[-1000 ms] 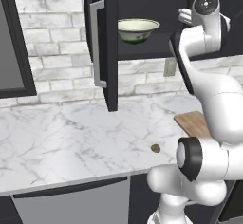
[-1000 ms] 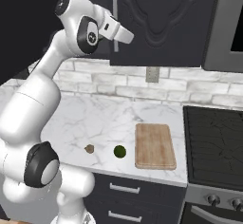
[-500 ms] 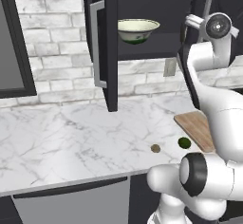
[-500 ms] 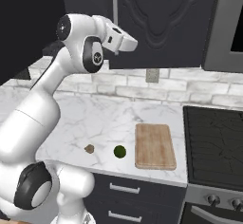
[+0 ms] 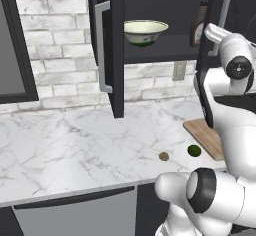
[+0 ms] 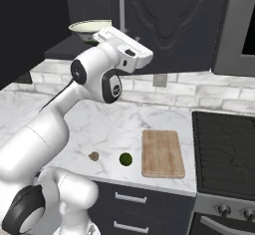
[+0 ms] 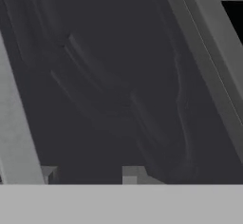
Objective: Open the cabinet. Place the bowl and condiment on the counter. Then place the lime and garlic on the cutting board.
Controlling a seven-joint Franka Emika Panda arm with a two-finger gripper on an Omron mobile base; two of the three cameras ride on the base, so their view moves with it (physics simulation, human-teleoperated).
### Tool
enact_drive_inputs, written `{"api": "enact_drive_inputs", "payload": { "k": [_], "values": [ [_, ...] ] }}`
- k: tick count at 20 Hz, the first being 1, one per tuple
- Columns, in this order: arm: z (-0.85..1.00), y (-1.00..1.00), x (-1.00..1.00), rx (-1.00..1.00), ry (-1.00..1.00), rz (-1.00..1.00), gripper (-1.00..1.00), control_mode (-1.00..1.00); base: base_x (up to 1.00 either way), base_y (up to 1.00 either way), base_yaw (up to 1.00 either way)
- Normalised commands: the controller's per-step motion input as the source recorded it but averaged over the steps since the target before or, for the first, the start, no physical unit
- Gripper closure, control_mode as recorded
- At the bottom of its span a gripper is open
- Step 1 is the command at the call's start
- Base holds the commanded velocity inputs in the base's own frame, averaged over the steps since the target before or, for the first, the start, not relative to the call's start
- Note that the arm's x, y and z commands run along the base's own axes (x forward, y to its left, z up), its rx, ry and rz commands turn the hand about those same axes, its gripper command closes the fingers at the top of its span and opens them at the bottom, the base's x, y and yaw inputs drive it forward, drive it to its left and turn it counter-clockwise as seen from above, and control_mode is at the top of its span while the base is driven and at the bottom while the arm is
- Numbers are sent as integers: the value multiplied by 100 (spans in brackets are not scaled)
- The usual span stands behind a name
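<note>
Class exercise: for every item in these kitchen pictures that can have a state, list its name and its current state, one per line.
cabinet: doors open
bowl: upright on the cabinet shelf
condiment: upright on the shelf
lime: on the counter, off the board
garlic: on the counter
cutting board: flat, bare

The white arm is raised high, elbow bent, its claw [image 7: 88, 173] levelled forward, fingertips slightly apart
</note>
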Motion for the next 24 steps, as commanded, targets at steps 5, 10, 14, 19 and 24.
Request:
{"api": "enact_drive_inputs", "payload": {
  "k": [5,10,14,19,24],
  "values": [
    [-49,-100,-18,4,8,-2,100,-100,0,0,0],
    [-33,-100,-37,8,16,-4,100,-100,0,0,0],
    [-24,-100,-62,11,20,-5,100,-100,0,0,0],
    [-19,-100,-79,13,19,-4,100,-100,0,0,0],
    [-25,-100,-73,15,18,-2,100,-100,0,0,0]
  ]
}}
